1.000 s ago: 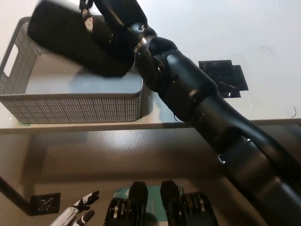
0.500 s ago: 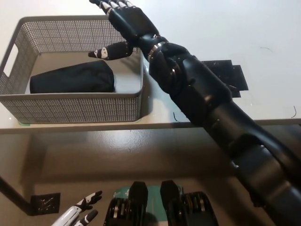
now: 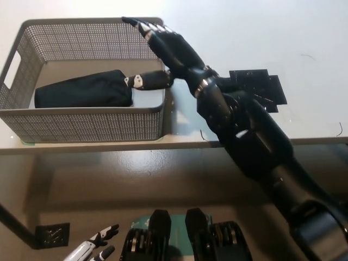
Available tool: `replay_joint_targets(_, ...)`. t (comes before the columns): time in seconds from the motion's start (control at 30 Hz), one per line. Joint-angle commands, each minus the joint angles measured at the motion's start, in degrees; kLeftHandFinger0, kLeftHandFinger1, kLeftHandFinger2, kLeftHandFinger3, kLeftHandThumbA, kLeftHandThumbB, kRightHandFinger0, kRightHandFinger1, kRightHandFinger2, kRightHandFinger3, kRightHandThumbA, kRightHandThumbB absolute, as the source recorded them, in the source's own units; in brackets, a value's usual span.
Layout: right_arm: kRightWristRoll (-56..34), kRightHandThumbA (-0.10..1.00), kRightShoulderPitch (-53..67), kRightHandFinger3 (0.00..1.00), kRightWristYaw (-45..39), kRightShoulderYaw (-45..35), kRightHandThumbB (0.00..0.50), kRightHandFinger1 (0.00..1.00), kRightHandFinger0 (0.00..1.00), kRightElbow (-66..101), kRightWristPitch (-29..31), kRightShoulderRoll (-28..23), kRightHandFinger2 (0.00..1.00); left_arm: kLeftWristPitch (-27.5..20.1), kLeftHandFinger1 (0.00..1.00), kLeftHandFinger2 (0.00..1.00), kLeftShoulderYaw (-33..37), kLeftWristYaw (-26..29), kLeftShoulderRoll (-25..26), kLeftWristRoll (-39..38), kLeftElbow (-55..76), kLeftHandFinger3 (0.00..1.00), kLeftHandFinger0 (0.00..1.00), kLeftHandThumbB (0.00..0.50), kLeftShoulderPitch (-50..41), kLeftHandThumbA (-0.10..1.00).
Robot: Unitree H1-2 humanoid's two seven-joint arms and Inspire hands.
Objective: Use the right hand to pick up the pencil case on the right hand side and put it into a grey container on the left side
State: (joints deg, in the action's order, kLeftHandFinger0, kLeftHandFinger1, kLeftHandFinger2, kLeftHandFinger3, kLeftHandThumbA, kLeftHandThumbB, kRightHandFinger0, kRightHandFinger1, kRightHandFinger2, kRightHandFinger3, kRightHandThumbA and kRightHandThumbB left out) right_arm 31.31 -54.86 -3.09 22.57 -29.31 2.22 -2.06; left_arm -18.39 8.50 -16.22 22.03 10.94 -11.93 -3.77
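Since half a second ago the right hand (image 3: 166,46) has drawn back toward the right and lowered, so that it now reaches over the right wall of the grey container (image 3: 81,126) rather than stretching past its far rim, while the pencil case (image 3: 84,89) lies just where it lay then. In the head view the pencil case is a plain black, soft-looking pouch, long and rounded, lying lengthwise on the container's floor toward the near wall, its left end close to the left wall and its right end stopping short of the right wall. The right hand is spread flat and holds nothing: its fingers (image 3: 142,26) point up and left over the container's far right corner, and its thumb angles down toward the case's right end, very close to it, though whether they touch cannot be told. The black arm runs from the lower right across the white table (image 3: 304,32), passing beside a black marker patch (image 3: 255,87). The white left hand (image 3: 92,249) rests low at the bottom left, fingers loosely apart, holding nothing.
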Motion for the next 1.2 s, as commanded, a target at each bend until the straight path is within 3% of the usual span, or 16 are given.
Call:
replay_joint_targets(0.0, -19.8, 1.0, 2.6, 1.0, -12.2, -13.2, 0.46, 1.0, 1.0, 44.1, -14.0, -9.3, 1.0, -2.1, 1.0, 1.0, 0.4, 0.2, 3.0, 2.5, 1.1, 1.0, 1.0, 0.418, -3.1, 1.0)
replay_joint_targets(0.1, -22.3, 1.0, 5.1, 1.0, -12.5, -15.7, 0.458, 1.0, 1.0, 49.6, -15.7, -12.3, 1.0, -2.0, 1.0, 1.0, 0.1, 0.2, 3.4, 2.4, 1.4, 1.0, 1.0, 0.416, -4.1, 1.0)
replay_joint_targets(0.17, -26.5, 1.0, 8.4, 1.0, -12.3, -18.8, 0.422, 1.0, 1.0, 54.1, -15.2, -16.2, 1.0, -2.5, 1.0, 1.0, -0.2, 0.0, 3.5, 1.5, 0.8, 1.0, 1.0, 0.41, -4.3, 1.0)
replay_joint_targets(0.27, -29.2, 1.0, 11.7, 1.0, -11.4, -21.9, 0.456, 1.0, 1.0, 58.0, -16.4, -18.8, 1.0, -2.1, 1.0, 1.0, -0.5, 0.1, 3.2, 1.0, 0.4, 1.0, 1.0, 0.415, -4.2, 1.0)
replay_joint_targets(0.33, -30.4, 1.0, 15.3, 1.0, -10.2, -23.4, 0.425, 1.0, 1.0, 60.2, -14.5, -20.8, 1.0, -2.9, 1.0, 1.0, -0.6, 0.7, 3.2, 1.4, -0.3, 1.0, 1.0, 0.408, -4.3, 1.0)
replay_joint_targets(0.43, -33.9, 1.0, 22.6, 1.0, -9.2, -25.2, 0.434, 1.0, 1.0, 62.3, -13.5, -22.5, 1.0, -3.5, 1.0, 1.0, -0.9, 1.3, 2.9, 1.2, -1.2, 1.0, 1.0, 0.397, -5.0, 1.0)
replay_joint_targets(0.6, -36.8, 1.0, 34.9, 1.0, -5.8, -27.0, 0.46, 1.0, 1.0, 62.3, -8.2, -22.0, 1.0, -3.4, 1.0, 1.0, -1.7, 1.8, 2.9, 0.5, -1.5, 1.0, 1.0, 0.361, -6.1, 1.0)
replay_joint_targets(0.63, -38.0, 1.0, 37.1, 1.0, -5.5, -26.9, 0.435, 1.0, 1.0, 61.4, -6.7, -21.5, 1.0, -3.5, 1.0, 1.0, -1.9, 2.0, 2.8, 0.4, -1.6, 1.0, 1.0, 0.359, -6.2, 1.0)
replay_joint_targets(0.77, -38.8, 1.0, 44.6, 1.0, -4.9, -26.5, 0.429, 1.0, 1.0, 57.0, -2.3, -19.3, 1.0, -4.4, 1.0, 1.0, -2.4, 3.2, 2.3, 0.6, -2.7, 1.0, 1.0, 0.334, -6.0, 1.0)
replay_joint_targets(0.87, -35.0, 1.0, 49.2, 1.0, -4.7, -25.3, 0.376, 1.0, 1.0, 51.5, 2.5, -17.9, 1.0, -4.5, 1.0, 1.0, -2.9, 3.3, 2.1, -0.1, -3.4, 1.0, 1.0, 0.304, -5.9, 1.0)
replay_joint_targets(1.03, -33.3, 1.0, 53.7, 1.0, -5.9, -24.1, 0.364, 1.0, 1.0, 45.3, 5.0, -16.6, 1.0, -4.2, 1.0, 1.0, -3.3, 3.6, 1.8, -0.2, -3.7, 1.0, 1.0, 0.294, -5.9, 1.0)
replay_joint_targets(1.17, -33.7, 1.0, 56.1, 1.0, -6.8, -23.3, 0.308, 1.0, 1.0, 36.7, 10.5, -15.4, 1.0, -5.0, 1.0, 1.0, -3.7, 3.9, 1.6, -0.5, -4.8, 1.0, 1.0, 0.293, -5.2, 1.0)
